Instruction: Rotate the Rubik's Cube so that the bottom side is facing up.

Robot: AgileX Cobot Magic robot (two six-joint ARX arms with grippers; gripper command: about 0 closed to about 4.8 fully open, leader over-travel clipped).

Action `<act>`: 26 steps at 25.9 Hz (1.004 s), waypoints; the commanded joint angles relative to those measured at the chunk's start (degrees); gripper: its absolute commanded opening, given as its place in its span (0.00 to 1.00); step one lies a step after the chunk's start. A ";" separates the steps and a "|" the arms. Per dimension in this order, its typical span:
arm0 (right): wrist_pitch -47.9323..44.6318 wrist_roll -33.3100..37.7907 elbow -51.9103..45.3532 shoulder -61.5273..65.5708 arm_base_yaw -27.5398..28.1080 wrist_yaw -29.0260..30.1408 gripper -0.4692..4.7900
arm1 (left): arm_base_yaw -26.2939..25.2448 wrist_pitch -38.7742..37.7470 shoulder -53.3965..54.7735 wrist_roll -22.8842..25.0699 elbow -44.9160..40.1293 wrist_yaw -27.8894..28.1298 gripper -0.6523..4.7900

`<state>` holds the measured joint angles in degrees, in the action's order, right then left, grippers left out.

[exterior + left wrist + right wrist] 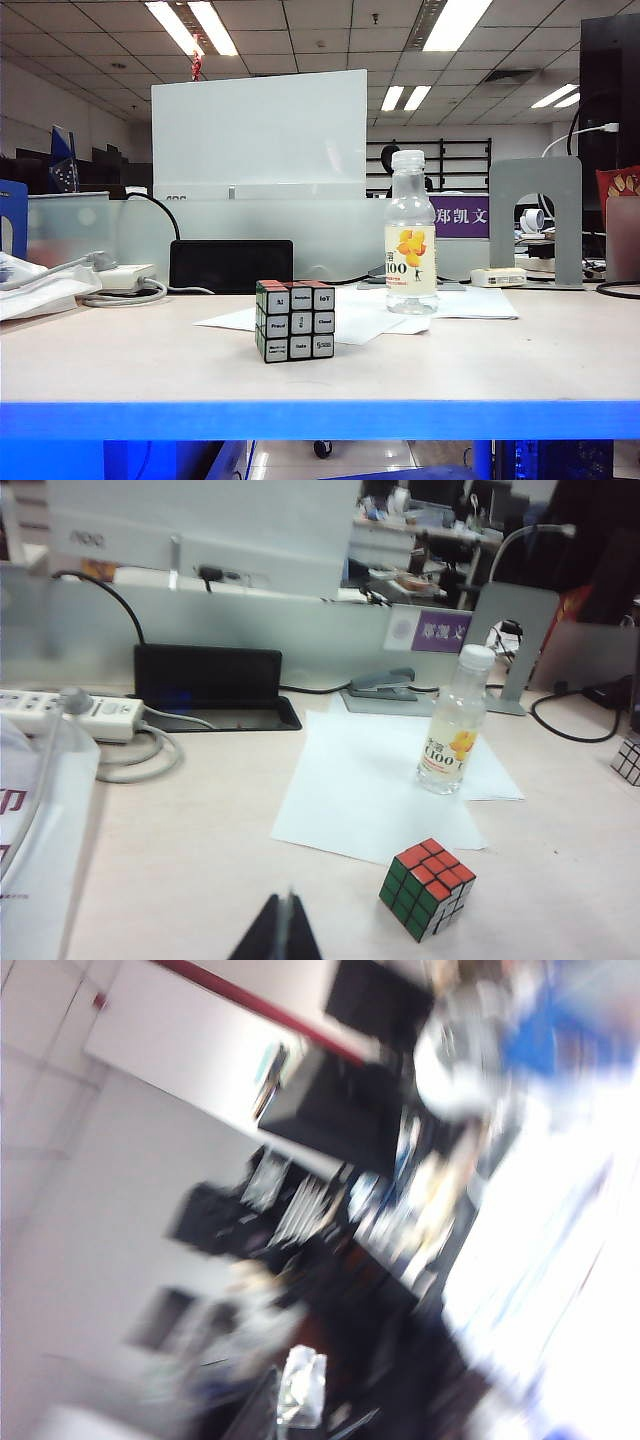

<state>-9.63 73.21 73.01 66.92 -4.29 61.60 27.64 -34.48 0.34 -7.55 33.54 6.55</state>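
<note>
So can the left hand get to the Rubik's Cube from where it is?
Probably yes. The left hand, shut, hangs above bare table short of the Rubik's Cube; nothing lies between them, and the bottle stands farther back.

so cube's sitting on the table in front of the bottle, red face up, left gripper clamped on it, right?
Not quite. The left gripper is shut but empty, hanging apart from the Rubik's Cube, as the left wrist view shows. The rest holds: the cube sits on the table, red face up, in front of the bottle.
</note>
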 commanded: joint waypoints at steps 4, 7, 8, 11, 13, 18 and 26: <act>27.80 -38.34 0.13 -11.37 1.33 -28.55 0.11 | 0.04 5.53 -0.20 -1.55 -0.42 1.62 0.11; 36.09 -46.99 0.13 -15.54 1.42 -41.94 0.11 | 0.07 6.49 -0.20 -2.38 -0.44 2.05 0.11; 38.38 -50.45 0.13 -17.55 1.40 -48.85 0.11 | 0.07 6.32 -0.20 -2.36 -0.46 2.38 0.11; 42.01 -55.63 0.13 -20.41 1.40 -54.40 0.11 | 0.07 6.29 -0.20 -2.40 -0.46 2.36 0.11; 44.15 -57.20 0.13 -21.81 1.40 -54.95 0.11 | 0.07 6.27 -0.20 -2.34 -0.46 2.38 0.11; 50.80 -61.07 -0.20 -24.94 1.40 -61.70 0.11 | 0.07 3.10 -0.20 -0.17 -0.59 6.93 0.11; 52.68 -61.13 -8.63 -34.93 1.40 -68.52 0.11 | 0.07 1.05 -0.20 -1.97 -1.51 17.46 0.11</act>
<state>43.46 12.10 66.17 33.91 -2.92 -4.58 27.68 -35.79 0.27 -9.28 31.86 23.55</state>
